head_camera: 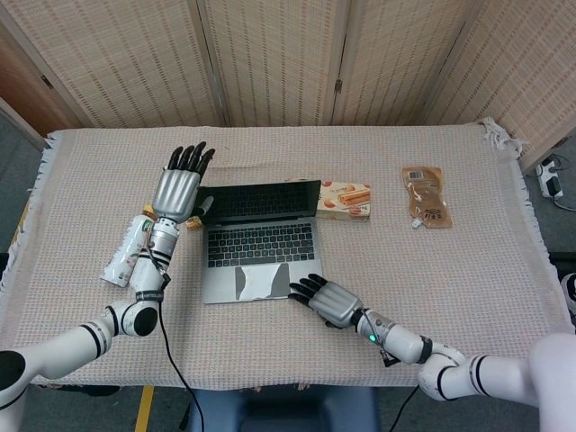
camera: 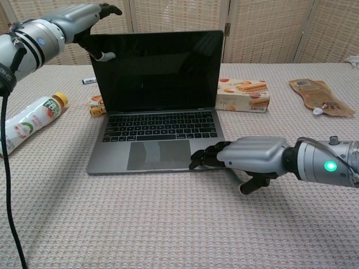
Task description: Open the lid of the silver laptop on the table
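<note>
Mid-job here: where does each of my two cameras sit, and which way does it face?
Head view: high, looking down on the table; both forearms and hands show.
Chest view: low at the near edge, facing the open silver laptop screen; right hand near, left hand at top left.
Shared: laptop, both hands, orange biscuit box.

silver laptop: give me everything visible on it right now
The silver laptop sits near the table's front centre on the woven cloth, lid open and roughly upright. Metal-look grey body, black keyboard, large trackpad, dark screen, switched off as far as the views show. The right robot hand rests its fingertips on the base's front right corner. The left robot hand is at the lid's top left corner, thumb against the edge. A snack box lies behind it.
</note>
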You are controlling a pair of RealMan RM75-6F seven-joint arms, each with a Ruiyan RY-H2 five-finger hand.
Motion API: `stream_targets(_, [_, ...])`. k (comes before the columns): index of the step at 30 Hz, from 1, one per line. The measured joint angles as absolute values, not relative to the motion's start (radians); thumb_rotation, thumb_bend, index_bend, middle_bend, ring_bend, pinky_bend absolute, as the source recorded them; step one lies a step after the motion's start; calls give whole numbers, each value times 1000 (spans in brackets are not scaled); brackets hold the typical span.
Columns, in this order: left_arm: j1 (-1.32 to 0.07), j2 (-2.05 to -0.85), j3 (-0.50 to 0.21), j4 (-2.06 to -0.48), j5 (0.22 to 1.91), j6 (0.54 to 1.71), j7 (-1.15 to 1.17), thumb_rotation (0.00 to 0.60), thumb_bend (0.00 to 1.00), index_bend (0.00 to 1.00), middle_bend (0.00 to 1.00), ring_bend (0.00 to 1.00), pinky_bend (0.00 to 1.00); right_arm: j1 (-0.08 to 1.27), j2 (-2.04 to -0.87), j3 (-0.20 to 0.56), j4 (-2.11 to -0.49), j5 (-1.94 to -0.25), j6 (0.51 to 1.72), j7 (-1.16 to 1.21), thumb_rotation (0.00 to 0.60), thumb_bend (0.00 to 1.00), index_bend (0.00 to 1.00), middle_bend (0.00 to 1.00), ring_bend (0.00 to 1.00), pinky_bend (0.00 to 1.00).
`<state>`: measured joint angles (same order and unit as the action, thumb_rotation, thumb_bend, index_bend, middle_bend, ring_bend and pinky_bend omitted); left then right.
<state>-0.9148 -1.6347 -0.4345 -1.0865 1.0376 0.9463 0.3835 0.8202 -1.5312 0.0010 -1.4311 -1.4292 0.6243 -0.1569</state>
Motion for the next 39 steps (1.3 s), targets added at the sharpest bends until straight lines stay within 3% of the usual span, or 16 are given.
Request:
stream_targets(19, [-928,-1615,-429,-999,909,896,374,600,357,0,0,0,0,828,-1534,-10,-1427,-1412,641,-168,600,1000,0,35,40,0])
stream_targets(27, [-857,-1520,-411,-1154,929,932,310,600,357,0,0,0,0,800,-1484,-10,-1484,-1459,747,-153,600,1000,0,43,52,0])
stream_targets(33, [-746,-1421,-359,-1346,973,1018,274,600,357,2,1,0,0,730,-1397,-12,-1555,-1499,911,-124,600,997,0,59,90,0])
stream_targets(39, [-585,-1355,-262,-1480,1049,1168,217,600,358,26,23,0,0,606,-1256,-32,-1616,-1500,1076,-121,600,827,0,67,104,0])
